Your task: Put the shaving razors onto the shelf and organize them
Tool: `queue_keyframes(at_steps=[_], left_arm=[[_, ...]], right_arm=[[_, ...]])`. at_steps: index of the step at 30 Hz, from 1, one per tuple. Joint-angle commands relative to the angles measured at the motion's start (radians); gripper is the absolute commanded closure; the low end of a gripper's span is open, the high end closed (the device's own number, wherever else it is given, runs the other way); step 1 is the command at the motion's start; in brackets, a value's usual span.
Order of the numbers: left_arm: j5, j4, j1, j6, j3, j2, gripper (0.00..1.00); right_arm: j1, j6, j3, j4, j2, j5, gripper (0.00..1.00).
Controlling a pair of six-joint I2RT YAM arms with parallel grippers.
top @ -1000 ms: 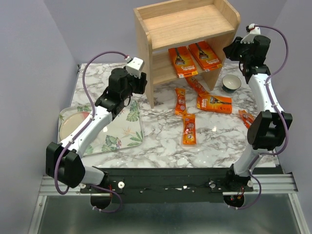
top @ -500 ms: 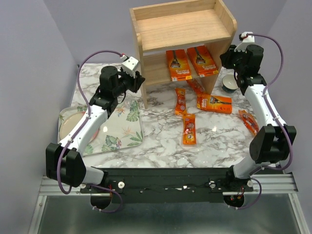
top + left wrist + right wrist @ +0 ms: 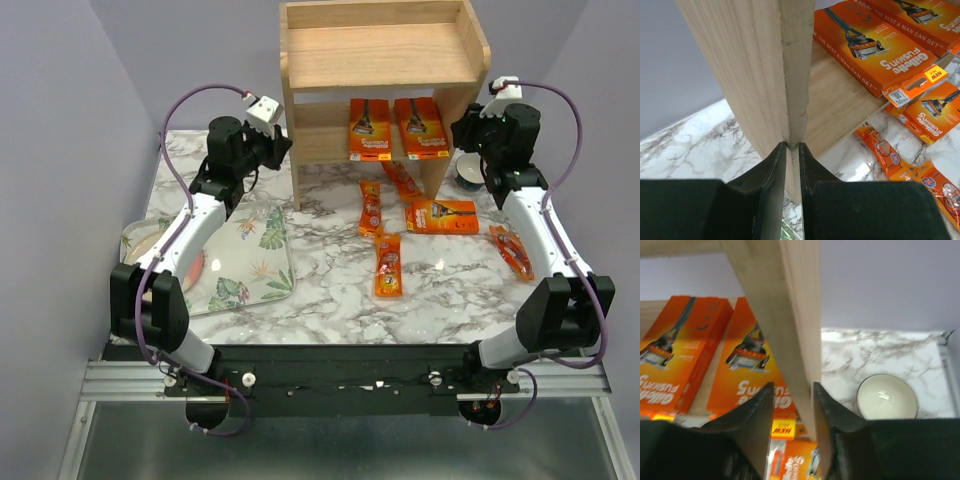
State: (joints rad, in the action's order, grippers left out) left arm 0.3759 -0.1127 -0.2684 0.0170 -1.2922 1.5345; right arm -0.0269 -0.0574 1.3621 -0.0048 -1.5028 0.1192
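Observation:
The light-wood shelf point(image 3: 380, 55) stands at the back, facing front. Two wide orange razor packs point(image 3: 370, 128) point(image 3: 420, 127) lie on its lower tier. My left gripper point(image 3: 284, 148) is shut against the front edge of the shelf's left side panel point(image 3: 755, 65); no wood is between the jaws point(image 3: 792, 146). My right gripper point(image 3: 466, 130) is partly open around the right side panel point(image 3: 790, 300), one finger on each side point(image 3: 792, 386). On the marble lie narrow packs point(image 3: 370, 207) point(image 3: 388, 265) point(image 3: 402, 180) point(image 3: 512, 250) and one wide pack point(image 3: 440, 215).
A small white bowl point(image 3: 468, 170) sits just right of the shelf, close to my right gripper, and also shows in the right wrist view point(image 3: 886, 396). A leaf-print tray point(image 3: 250, 260) with a plate point(image 3: 150, 245) lies at the left.
The shelf has turned and slid back and to the right, with both grippers at its side panels, and now faces front squarely. Both arms moved with it. The loose packs stayed put.

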Motion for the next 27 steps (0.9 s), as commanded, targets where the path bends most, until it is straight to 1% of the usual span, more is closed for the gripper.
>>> queue_keyframes(at_steps=[1,2,3,4,5,6,7,8,9,10,11,12,14,15,17,19,20,21,22,23,24,25,26,27], left_arm=[[0.02,0.034,-0.02,0.084,0.014,-0.043,0.77],[0.015,0.051,-0.019,0.107,0.057,-0.066,0.74],[0.012,0.088,-0.02,0.118,0.08,-0.124,0.73],[0.003,0.108,-0.02,0.127,0.106,-0.157,0.7],[-0.015,0.132,-0.02,0.145,0.158,-0.187,0.63],[-0.025,0.174,-0.02,0.152,0.184,-0.251,0.58],[-0.032,0.191,-0.02,0.155,0.207,-0.282,0.55],[-0.043,0.206,-0.02,0.156,0.253,-0.312,0.47],[-0.039,0.231,-0.02,0.147,0.273,-0.362,0.44],[-0.026,0.241,-0.02,0.144,0.29,-0.381,0.41],[0.003,0.243,-0.02,0.144,0.33,-0.396,0.36],[0.115,0.219,-0.02,0.15,0.347,-0.408,0.34],[0.223,0.187,-0.031,0.181,0.379,-0.401,0.34],[0.303,0.154,-0.04,0.199,0.381,-0.378,0.35],[0.343,0.133,-0.103,0.227,0.369,-0.343,0.39],[0.305,0.13,-0.175,0.218,0.36,-0.286,0.4],[0.293,0.119,-0.245,0.216,0.363,-0.266,0.4],[0.285,0.044,-0.274,0.247,0.373,-0.226,0.41],[0.285,-0.025,-0.294,0.289,0.389,-0.202,0.41],[0.267,-0.095,-0.348,0.408,0.41,-0.174,0.42],[0.235,-0.202,-0.371,0.457,0.409,-0.109,0.44],[0.206,-0.238,-0.397,0.493,0.398,-0.071,0.44],[0.161,-0.275,-0.432,0.535,0.372,-0.032,0.45],[0.147,-0.36,-0.446,0.602,0.357,0.051,0.45]], right_arm=[[-0.03,-0.029,0.034,-0.173,0.073,0.049,0.42],[-0.022,-0.021,0.058,-0.196,0.088,0.057,0.4],[-0.021,-0.01,0.063,-0.248,0.11,0.063,0.39],[-0.018,-0.009,0.06,-0.27,0.152,0.057,0.37],[-0.015,-0.012,0.039,-0.291,0.182,0.051,0.36],[-0.01,-0.018,0.017,-0.325,0.206,0.048,0.34],[-0.008,-0.028,-0.004,-0.339,0.229,0.031,0.33],[-0.004,-0.044,-0.024,-0.353,0.278,0.019,0.32],[-0.002,-0.077,-0.062,-0.385,0.291,0.013,0.31],[-0.001,-0.096,-0.075,-0.406,0.302,0.016,0.31],[0.002,-0.114,-0.086,-0.431,0.303,0.026,0.31],[0.002,-0.151,-0.104,-0.478,0.3,0.037,0.32],[0.002,-0.173,-0.136,-0.503,0.299,0.079,0.32],[0.002,-0.174,-0.153,-0.501,0.306,0.089,0.32],[0.002,-0.167,-0.19,-0.5,0.311,0.097,0.32],[0.005,-0.153,-0.192,-0.526,0.306,0.074,0.32],[0.015,-0.151,-0.176,-0.543,0.3,0.07,0.32],[0.024,-0.159,-0.17,-0.576,0.291,0.068,0.32],[0.022,-0.165,-0.166,-0.587,0.274,0.076,0.32],[0.069,-0.179,-0.158,-0.596,0.267,0.082,0.32],[0.091,-0.215,-0.159,-0.607,0.26,0.091,0.32],[0.116,-0.234,-0.159,-0.607,0.256,0.129,0.32],[0.167,-0.251,-0.164,-0.604,0.245,0.146,0.32],[0.188,-0.278,-0.167,-0.606,0.24,0.151,0.32]])
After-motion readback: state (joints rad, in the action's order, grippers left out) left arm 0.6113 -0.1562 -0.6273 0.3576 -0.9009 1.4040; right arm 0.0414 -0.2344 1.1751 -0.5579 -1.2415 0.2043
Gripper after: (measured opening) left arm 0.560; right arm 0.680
